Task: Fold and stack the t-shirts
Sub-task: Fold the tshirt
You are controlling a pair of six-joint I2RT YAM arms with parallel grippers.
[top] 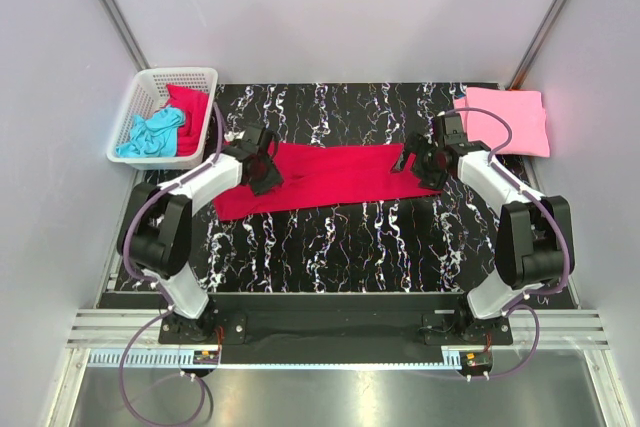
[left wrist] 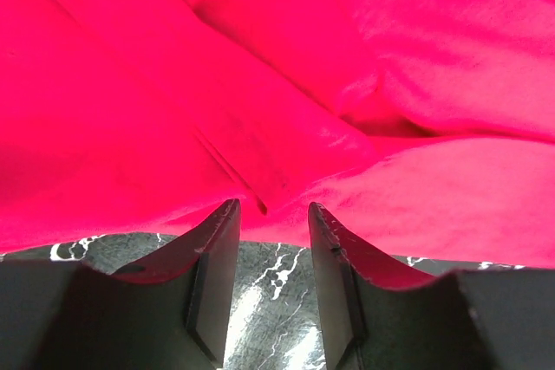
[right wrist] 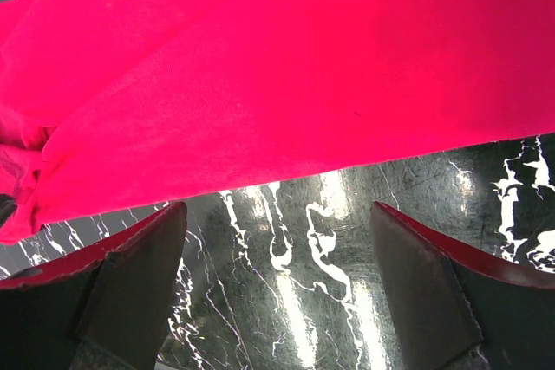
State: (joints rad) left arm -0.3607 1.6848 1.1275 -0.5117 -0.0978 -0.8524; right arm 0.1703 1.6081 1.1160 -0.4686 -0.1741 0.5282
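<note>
Crimson tee (top: 330,179) flat, w/ creases

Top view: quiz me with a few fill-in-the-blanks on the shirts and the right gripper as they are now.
1. The crimson shirt lies spread on the table, and the folded shirt at the far right corner is ____.
2. The white basket holds a red shirt and another shirt coloured ____.
3. The right gripper, at the crimson shirt's right end, has its jaws wide ____.

Missing words: pink; turquoise; open.
</note>
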